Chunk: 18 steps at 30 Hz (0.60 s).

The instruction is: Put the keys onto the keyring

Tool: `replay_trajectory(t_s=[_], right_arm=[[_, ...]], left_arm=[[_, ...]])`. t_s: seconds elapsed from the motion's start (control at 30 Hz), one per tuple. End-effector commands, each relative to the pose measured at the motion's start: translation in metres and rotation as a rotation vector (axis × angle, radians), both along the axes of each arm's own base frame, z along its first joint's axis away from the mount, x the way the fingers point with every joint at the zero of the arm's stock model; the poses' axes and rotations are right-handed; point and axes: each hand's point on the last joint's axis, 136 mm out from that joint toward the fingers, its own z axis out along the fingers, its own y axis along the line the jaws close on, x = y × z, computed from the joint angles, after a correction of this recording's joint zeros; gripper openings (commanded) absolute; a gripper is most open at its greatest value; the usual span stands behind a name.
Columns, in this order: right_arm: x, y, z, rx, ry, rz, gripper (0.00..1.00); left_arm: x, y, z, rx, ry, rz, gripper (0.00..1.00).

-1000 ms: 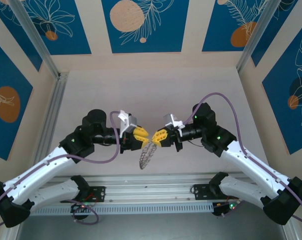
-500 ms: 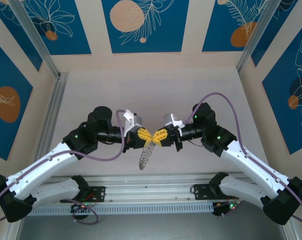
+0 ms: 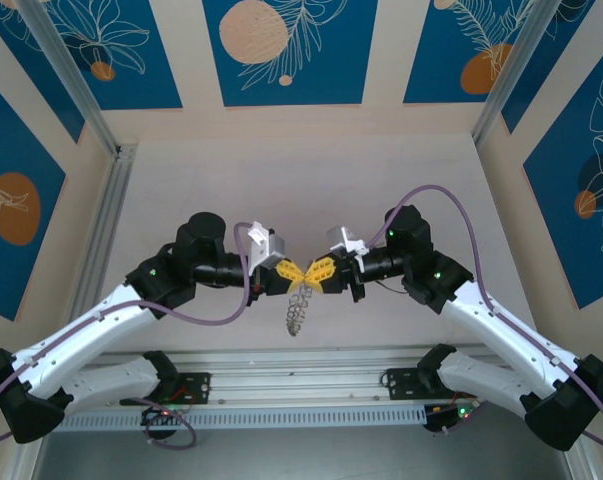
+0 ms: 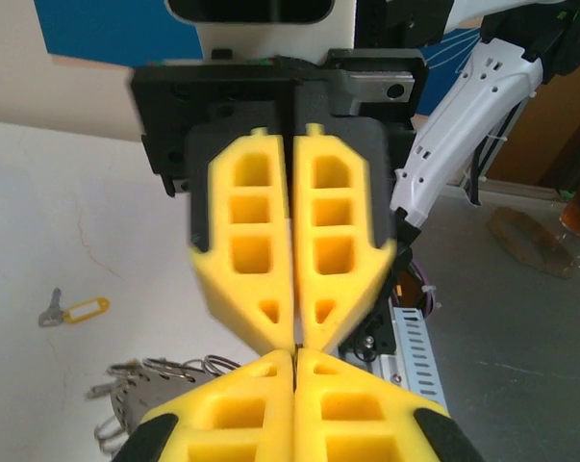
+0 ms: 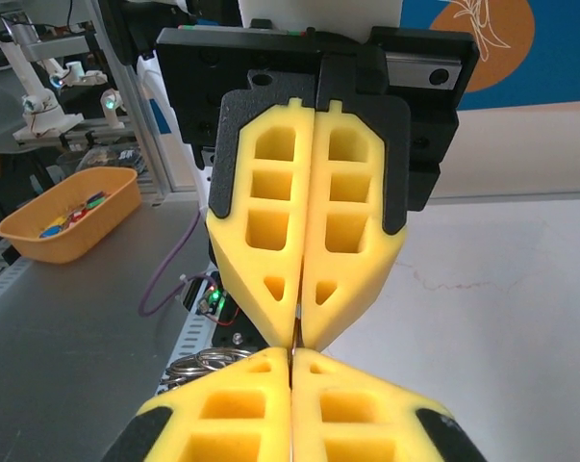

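The pale worktop (image 3: 311,180) under me runs up to a cream back wall set with blue panels (image 3: 289,50) painted with white leaves and orange discs. A silver frame rail (image 3: 101,235) borders the worktop on the left of the overhead view, and a slotted metal rail (image 3: 301,385) crosses the bottom. At the left of my right wrist view, an orange tray (image 5: 68,214) of small coloured bits sits on a grey bench. My left wrist view has a brown lump (image 4: 525,241) at right, blurred.
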Motion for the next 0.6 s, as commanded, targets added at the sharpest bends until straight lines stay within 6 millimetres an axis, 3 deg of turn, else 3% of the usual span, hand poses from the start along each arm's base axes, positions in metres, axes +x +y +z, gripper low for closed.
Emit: replay_trajectory(t_s=[0.0,0.07,0.13,0.57], right_arm=[[0.002,-0.004,0.027,0.094,-0.093,-0.050,0.25],[0.006,-0.008,0.023,0.096,-0.080,-0.096,0.39],[0.009,-0.013,0.018,0.093,-0.070,-0.133,0.42],[0.010,-0.015,0.005,0.085,-0.014,-0.130,0.33]], left_arm=[[-0.005,0.002,0.001,-0.016,-0.057,-0.016,0.00],[-0.006,0.004,0.006,-0.036,-0.078,-0.012,0.00],[-0.007,0.005,0.009,-0.047,-0.087,-0.018,0.00],[-0.019,0.005,0.027,-0.110,-0.120,-0.084,0.00]])
